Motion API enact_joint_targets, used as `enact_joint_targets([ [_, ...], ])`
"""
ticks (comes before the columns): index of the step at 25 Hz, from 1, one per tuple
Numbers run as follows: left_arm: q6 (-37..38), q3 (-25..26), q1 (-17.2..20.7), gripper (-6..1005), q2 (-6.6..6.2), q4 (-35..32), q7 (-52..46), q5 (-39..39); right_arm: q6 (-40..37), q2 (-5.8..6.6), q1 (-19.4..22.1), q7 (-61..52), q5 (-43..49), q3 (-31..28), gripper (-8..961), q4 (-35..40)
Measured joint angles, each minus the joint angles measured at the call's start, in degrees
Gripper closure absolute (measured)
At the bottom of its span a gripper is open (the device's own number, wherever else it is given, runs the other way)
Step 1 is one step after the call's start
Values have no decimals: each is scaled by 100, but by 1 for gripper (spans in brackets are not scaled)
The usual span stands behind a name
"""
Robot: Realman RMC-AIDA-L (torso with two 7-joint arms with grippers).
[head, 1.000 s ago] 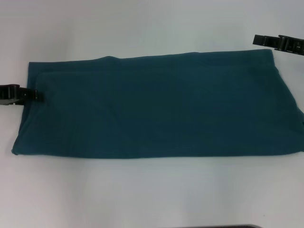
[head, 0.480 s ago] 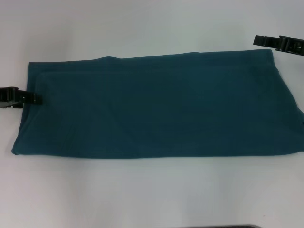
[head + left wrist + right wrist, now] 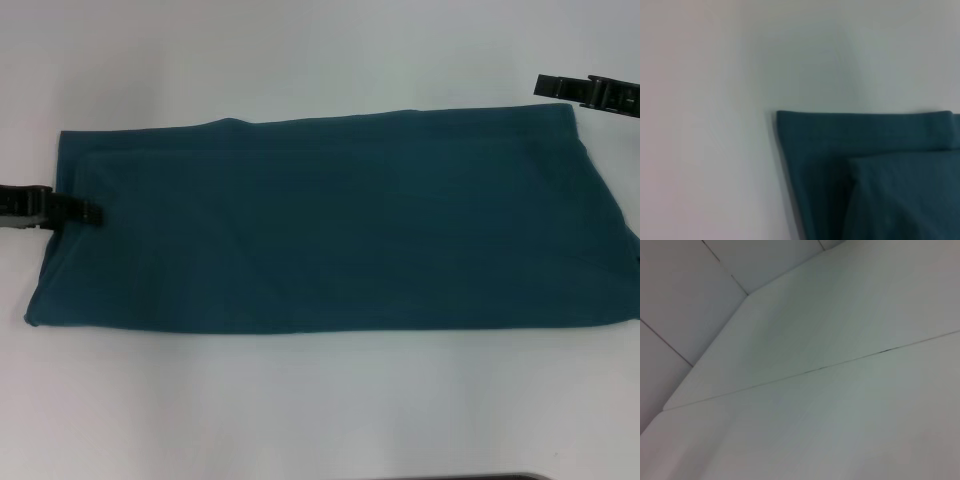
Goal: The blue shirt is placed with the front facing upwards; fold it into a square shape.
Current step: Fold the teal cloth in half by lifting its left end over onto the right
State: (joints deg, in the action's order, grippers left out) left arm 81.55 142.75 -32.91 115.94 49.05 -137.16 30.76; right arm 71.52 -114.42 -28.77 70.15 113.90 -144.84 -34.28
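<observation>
The white table [image 3: 320, 410] carries the blue shirt [image 3: 330, 220], folded into a long band lying across its middle, plain side up. The left gripper [image 3: 88, 212] has slid further in over the shirt's left edge than half a second ago; whether it is open or closed cannot be told. The right gripper [image 3: 545, 84] hangs unmoved just beyond the far right corner, its state also unclear.

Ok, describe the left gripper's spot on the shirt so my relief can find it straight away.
Start from the white table, where the blue shirt lies folded into a long band across the middle. Go to the band's short edge on the robot's left: the left gripper reaches in there, its black tip just over the cloth. The right gripper instead sits off the far right corner.
</observation>
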Motion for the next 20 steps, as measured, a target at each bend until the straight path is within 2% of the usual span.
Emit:
enact_joint_targets([
  [20, 256, -10, -174, 337, 37, 130, 69, 25, -7, 0, 3, 13, 0, -8, 800, 9],
])
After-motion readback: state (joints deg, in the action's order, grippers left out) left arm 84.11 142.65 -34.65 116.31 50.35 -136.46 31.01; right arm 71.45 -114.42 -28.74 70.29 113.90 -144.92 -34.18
